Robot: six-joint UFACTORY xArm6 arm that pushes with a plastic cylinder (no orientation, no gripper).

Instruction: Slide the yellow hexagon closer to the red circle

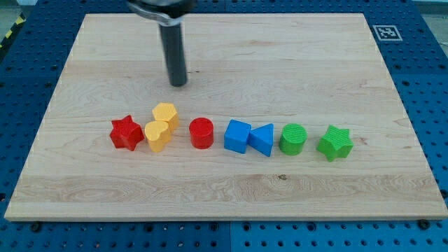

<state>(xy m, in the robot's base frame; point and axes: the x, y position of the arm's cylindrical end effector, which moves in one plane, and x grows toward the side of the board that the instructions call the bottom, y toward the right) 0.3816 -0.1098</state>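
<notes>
From the one camera view, I have the wooden board [231,56] lying on a blue perforated table [420,231]. My rod comes down from the view's top, and my tip [179,85] rests on the board above the row of blocks, well apart from all of them. The rig carries no fingers, only this straight rod, so nothing is gripped or held.

The blocks lie in a loose row across the middle of the board. At the view's left sits the red star [126,133]. Just beside it on the right is the yellow heart [157,136], which looks to be touching or nearly touching the yellow hexagon [166,114] set just above it; from this angle I cannot tell which. The hexagon lies below and slightly left of my tip. The red circle [201,132] stands near the hexagon, to its lower right, with a small gap between them.

Further right come the blue cube [237,136] and the blue triangle [262,138], close together, then the green circle [293,139] and the green star [334,143].

The only marking I can find is a black-and-white square tag [385,32] at the board's upper right corner; it carries a pattern, no readable words.
</notes>
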